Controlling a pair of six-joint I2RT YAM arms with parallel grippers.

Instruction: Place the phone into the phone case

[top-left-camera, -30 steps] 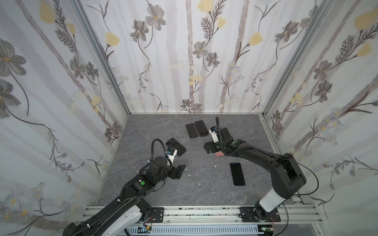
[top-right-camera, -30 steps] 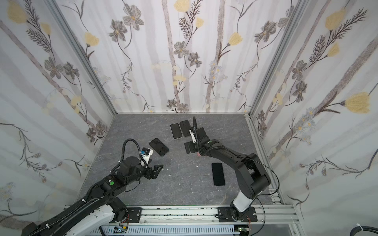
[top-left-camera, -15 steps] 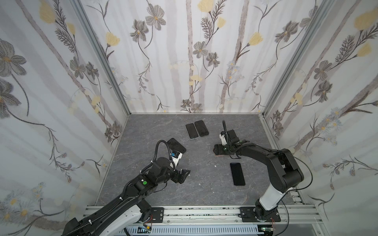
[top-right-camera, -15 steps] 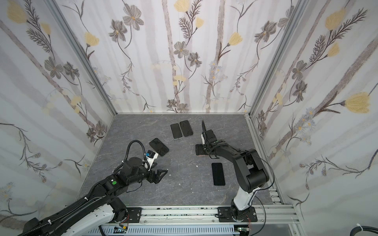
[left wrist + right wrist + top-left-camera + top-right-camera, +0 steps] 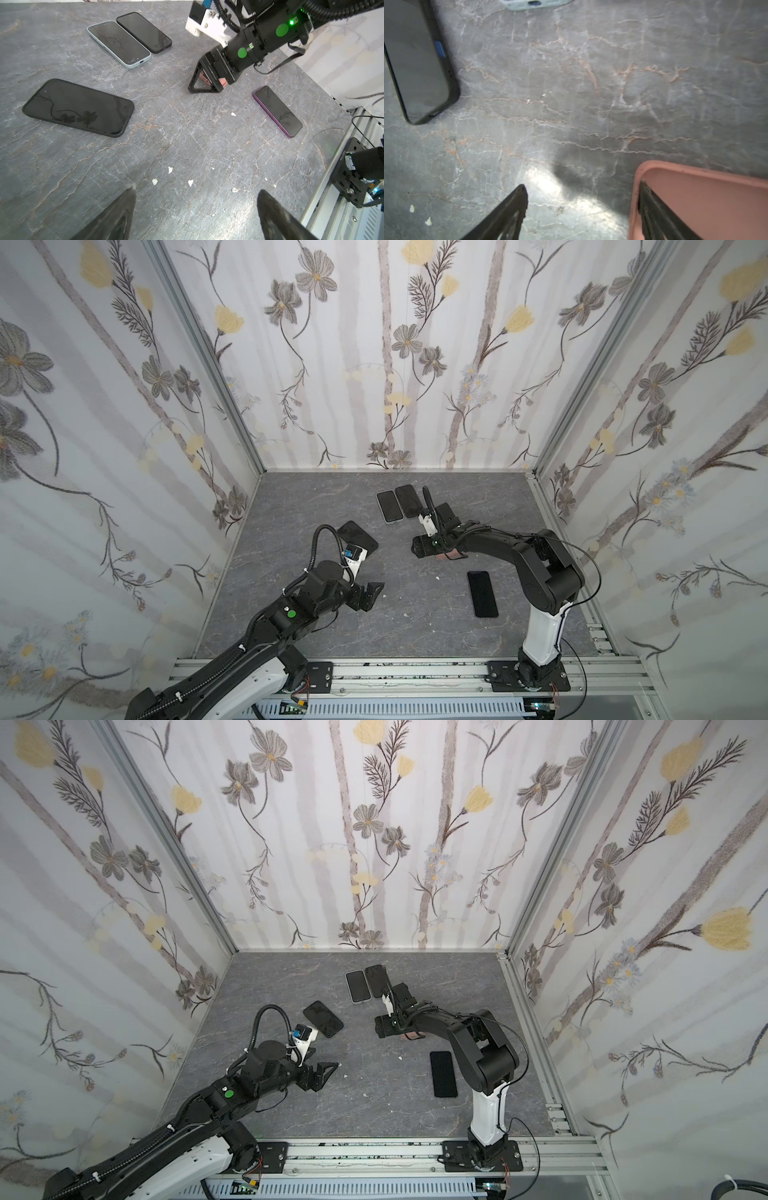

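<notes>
My right gripper [image 5: 581, 185] is down at the table [image 5: 311, 497] with its jaws wide apart. It has hold of nothing: bare stone shows between the fingers. One finger is just inside the rim of the pink phone case [image 5: 716, 197] and the other is out on the table. The case lies flat and, as far as I can tell, hollow side up. I read this straddle as a set-up for pinching the case's wall, since a thin wall is the only part of a flat case that the jaws can catch.

The phone I take to be meant for it is the purple phone [image 5: 277, 111]. It is the only one lying bare, screen up, near the case but apart from it, with clear table between them. It lies on my right arm's side, which is why that arm works the case.

My left gripper [image 5: 197, 189] hangs above the table nearer the front. It is open about as wide as it goes and is empty. I judge it is waiting to steady the case or carry the phone over.

The other handsets look already dressed. A large black-cased phone [image 5: 78, 108] lies alone near my left arm. A pale blue-cased phone [image 5: 119, 43] and a smaller black-cased phone [image 5: 144, 32] lie side by side at the back.

The risk I see is that the soft case will slide or flex when the jaws close on its wall.
</notes>
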